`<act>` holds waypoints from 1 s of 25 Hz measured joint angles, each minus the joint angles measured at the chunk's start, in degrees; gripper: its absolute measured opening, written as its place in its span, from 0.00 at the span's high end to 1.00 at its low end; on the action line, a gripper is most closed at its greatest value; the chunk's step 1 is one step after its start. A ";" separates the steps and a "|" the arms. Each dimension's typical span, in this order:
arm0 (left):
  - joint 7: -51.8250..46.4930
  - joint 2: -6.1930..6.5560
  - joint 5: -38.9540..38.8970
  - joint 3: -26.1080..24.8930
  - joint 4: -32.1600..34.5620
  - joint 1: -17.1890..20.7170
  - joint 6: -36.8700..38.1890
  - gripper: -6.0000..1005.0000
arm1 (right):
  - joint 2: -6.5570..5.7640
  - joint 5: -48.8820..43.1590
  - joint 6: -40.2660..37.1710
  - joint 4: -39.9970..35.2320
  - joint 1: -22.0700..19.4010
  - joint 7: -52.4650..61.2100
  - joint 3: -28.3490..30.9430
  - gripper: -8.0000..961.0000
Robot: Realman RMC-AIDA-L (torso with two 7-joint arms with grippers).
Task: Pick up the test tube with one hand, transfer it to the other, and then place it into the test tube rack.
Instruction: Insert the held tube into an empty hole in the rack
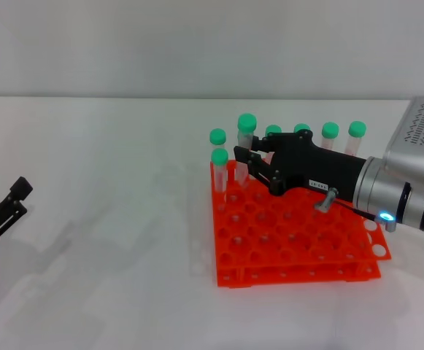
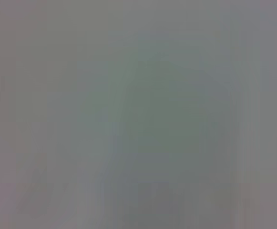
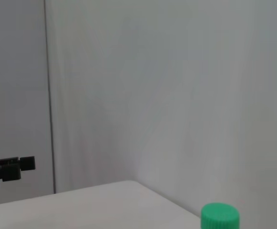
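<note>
We find the right gripper [image 1: 247, 162] a little right of the frame's centre in the head view, reaching in from the right edge over the back rows of the test tube rack [image 1: 299, 248]. Its black fingers [image 1: 259, 172] appear closed around the test tube [image 1: 245, 142], whose green cap stands clear above the fingertips while the clear body runs down between them toward the holes. We judge this tube to be gripped; the contact itself is partly hidden by the fingers.

The relation that matters is vertical: the tube's long axis looks upright, roughly in line with the rack's holes, and its cap sits higher than those of the neighbouring tubes [image 1: 218, 157], so we judge its tip to be above or only just entering a hole. We cannot tell which hole lies under it. The coming move, as we read it, is a straight descent, with little sideways room because 2 capped tubes stand just beside it toward the frame's left.

The left gripper [image 1: 0, 213] sits at the far left edge, well apart from the rack, its fingers spread and empty. The right wrist view shows one green cap [image 3: 219, 217] at its lower edge and that distant gripper at mid-left.
</note>
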 joint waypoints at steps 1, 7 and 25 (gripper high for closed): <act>0.00 0.00 0.00 0.00 -0.03 -0.04 0.00 0.12 | 0.00 0.00 0.11 0.06 0.01 0.04 0.00 0.75; 0.00 -0.01 0.00 0.00 -0.31 -0.36 -0.03 0.12 | 0.00 0.00 0.81 0.09 0.01 0.83 -0.08 0.75; 0.55 -0.01 -0.03 0.00 -0.38 -1.28 -1.50 0.12 | -0.12 -0.61 4.28 0.09 1.11 3.04 -3.13 0.74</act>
